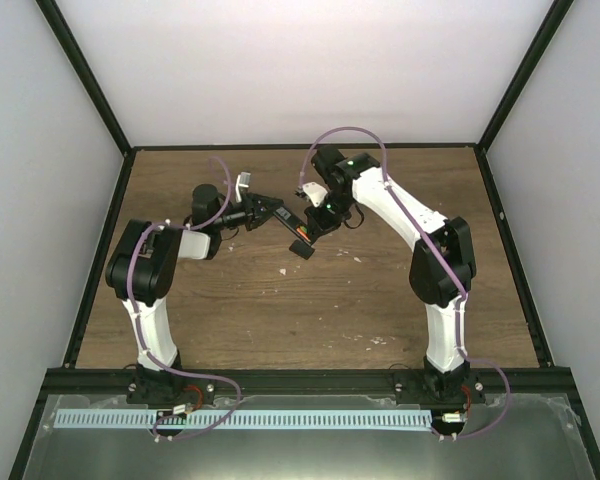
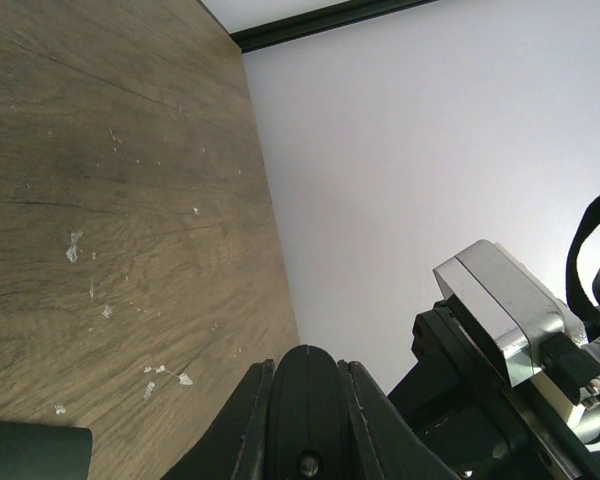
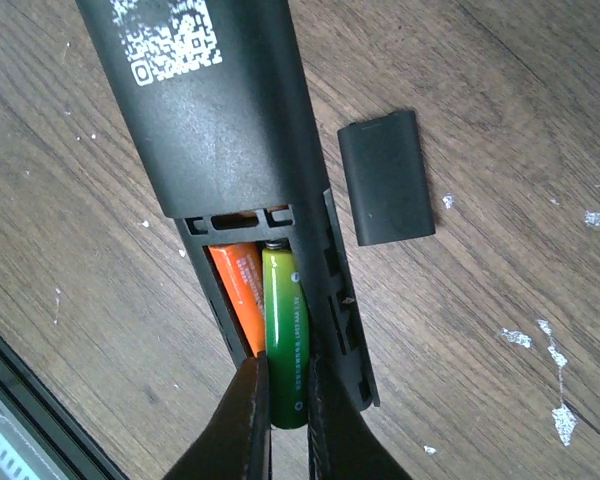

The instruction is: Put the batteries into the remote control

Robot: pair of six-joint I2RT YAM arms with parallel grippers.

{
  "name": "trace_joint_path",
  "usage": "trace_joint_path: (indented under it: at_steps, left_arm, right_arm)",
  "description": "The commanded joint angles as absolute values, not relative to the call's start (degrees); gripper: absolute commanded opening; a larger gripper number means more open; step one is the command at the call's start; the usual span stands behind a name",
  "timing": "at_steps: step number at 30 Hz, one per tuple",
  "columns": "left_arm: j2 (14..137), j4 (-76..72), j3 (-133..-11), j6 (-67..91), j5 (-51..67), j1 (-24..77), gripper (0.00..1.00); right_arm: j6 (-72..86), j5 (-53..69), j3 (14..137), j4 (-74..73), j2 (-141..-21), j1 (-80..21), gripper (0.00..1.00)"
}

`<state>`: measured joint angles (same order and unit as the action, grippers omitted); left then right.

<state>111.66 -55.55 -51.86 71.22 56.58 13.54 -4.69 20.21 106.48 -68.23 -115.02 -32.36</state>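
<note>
While our right gripper [image 3: 283, 388] pinches the near end of the green battery [image 3: 283, 310], which lies just ahead of it beside the orange battery [image 3: 237, 290] in the remote control [image 3: 220, 100] that our left gripper [image 2: 304, 400] clamps, we press that end down flat before letting go.

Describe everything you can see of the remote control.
The remote control is a slim black bar of matte-looking plastic, turned back-up, with a white QR code printed on it. Its battery bay is open. An orange battery lies in one slot, and the right tool holds a green battery in the slot beside it. The left tool is shut on its other end. Its cover lies apart on the table.
</note>
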Motion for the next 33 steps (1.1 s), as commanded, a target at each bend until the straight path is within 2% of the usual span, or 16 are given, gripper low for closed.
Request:
trace_joint_path:
  at_steps: [1, 13, 33]
  left_arm:
    - [111.19, -60.55, -53.18, 74.11, 60.53, 14.31, 0.00]
    - [111.20, -63.74, -53.22, 77.30, 63.16, 14.18, 0.00]
    - [111.75, -63.54, -53.52, 77.26, 62.65, 13.89, 0.00]
  right_arm:
    - [-3.91, 16.75, 108.81, -65.14, -115.13, -32.61, 0.03]
    - [-4.47, 12.44, 109.54, -65.39, -114.84, -32.61, 0.09]
    - [-5.01, 14.37, 109.57, -65.15, -113.62, -32.61, 0.25]
